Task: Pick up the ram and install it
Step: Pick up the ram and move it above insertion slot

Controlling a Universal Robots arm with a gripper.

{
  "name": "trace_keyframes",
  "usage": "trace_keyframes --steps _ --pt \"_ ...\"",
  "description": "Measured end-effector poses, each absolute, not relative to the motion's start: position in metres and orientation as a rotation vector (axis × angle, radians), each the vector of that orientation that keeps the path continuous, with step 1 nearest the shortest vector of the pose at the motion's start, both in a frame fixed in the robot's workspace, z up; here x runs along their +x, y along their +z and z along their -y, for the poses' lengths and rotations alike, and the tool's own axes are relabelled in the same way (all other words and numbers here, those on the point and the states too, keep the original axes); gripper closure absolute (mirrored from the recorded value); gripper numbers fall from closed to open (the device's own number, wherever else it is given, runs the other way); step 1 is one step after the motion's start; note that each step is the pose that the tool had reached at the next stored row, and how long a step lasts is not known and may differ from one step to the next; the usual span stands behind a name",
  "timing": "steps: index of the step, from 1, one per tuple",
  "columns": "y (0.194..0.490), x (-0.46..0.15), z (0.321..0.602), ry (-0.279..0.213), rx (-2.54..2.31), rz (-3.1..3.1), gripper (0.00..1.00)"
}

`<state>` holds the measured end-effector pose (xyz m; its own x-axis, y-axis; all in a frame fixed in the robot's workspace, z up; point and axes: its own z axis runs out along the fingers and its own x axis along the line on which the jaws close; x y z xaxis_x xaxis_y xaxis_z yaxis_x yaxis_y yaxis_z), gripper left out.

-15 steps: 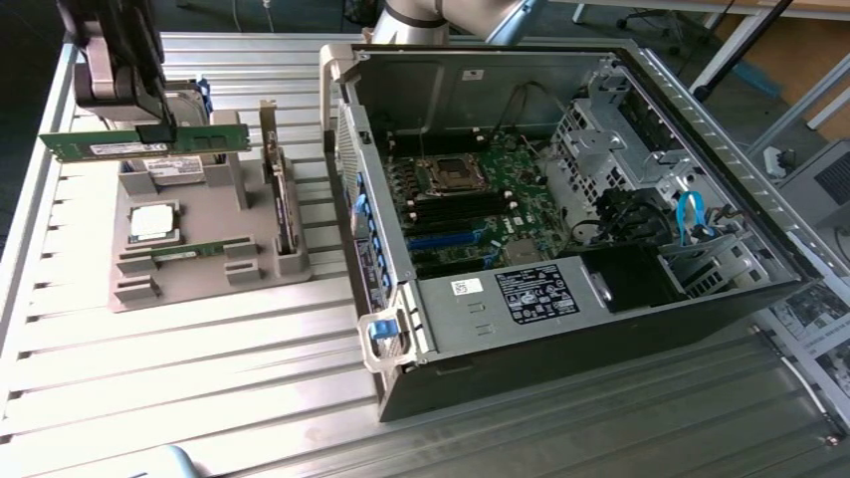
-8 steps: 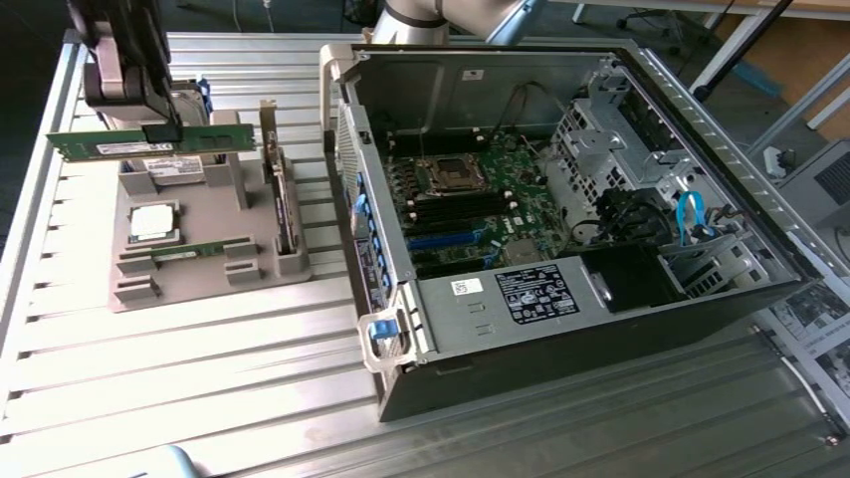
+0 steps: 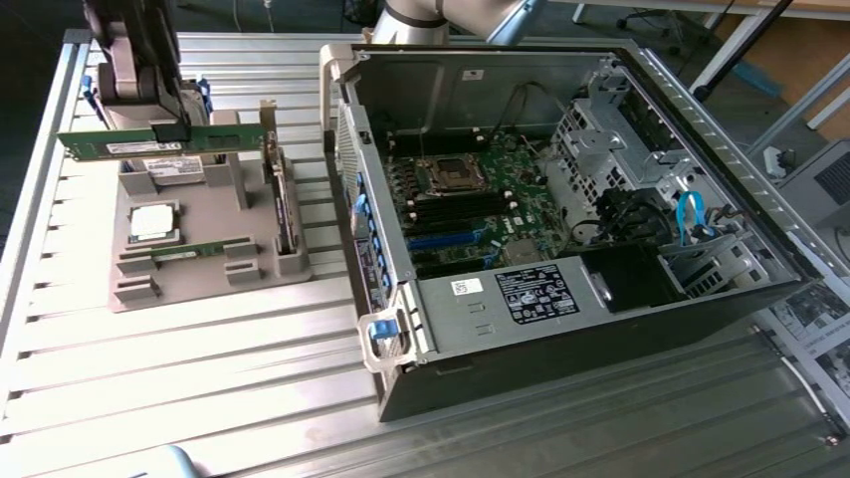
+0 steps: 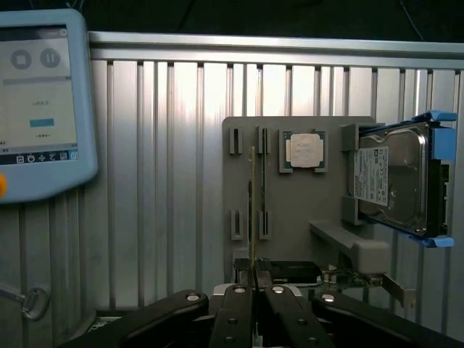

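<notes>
The gripper [image 3: 171, 132] has its jaws pinched narrowly on the ram [image 3: 113, 146], holding it level above the grey tray [image 3: 193, 287] directly beneath the jaws.

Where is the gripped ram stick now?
In the exterior view's upper left, the ram is clamped in the gripper above the gray holder, apart from the computer case.

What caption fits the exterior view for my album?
Fingers hold the ram above a gray holder, beside the open computer case.
</notes>
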<state>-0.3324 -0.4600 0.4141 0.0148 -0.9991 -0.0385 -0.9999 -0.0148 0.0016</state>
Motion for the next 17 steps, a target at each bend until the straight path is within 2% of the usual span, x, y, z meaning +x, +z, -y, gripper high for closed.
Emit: trace_keyframes --steps 17 --pt "0.414 -0.3223 0.46 0.047 -2.22 -2.187 0.88"
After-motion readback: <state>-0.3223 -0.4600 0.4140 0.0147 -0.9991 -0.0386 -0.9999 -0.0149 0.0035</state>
